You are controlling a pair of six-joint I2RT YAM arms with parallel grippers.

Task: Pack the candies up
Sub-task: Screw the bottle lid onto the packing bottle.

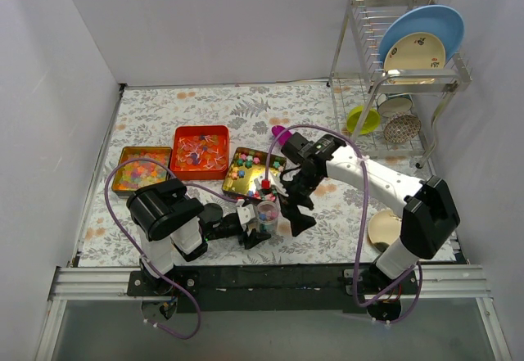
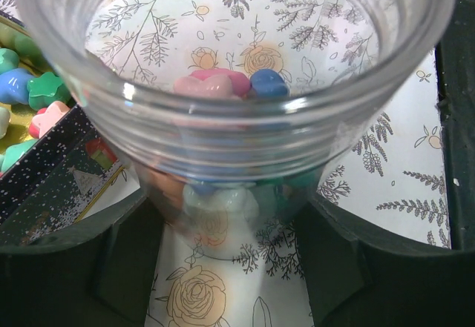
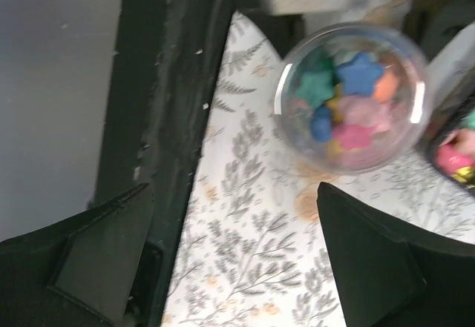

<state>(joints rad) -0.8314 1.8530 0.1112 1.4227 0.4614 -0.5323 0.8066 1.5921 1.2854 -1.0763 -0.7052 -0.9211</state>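
Note:
A clear jar (image 1: 267,213) partly filled with pastel candies (image 2: 223,84) stands on the patterned mat, and my left gripper (image 2: 230,227) is shut on its lower body. In the right wrist view the jar (image 3: 349,97) shows from above with star-shaped candies (image 3: 343,101) inside. My right gripper (image 1: 296,210) hangs just right of the jar, open and empty (image 3: 232,187). More pastel candies lie in a gold tin (image 1: 237,187) behind the jar, and in the left wrist view (image 2: 30,90). A purple scoop (image 1: 281,137) shows by the right wrist, behind that tin.
A red tray (image 1: 200,132) of clear-wrapped pieces and a second gold tin (image 1: 124,164) of sweets sit at the left. A dish rack (image 1: 401,66) with plates and bowls stands at the back right. A small cream dish (image 1: 383,228) lies by the right arm's base.

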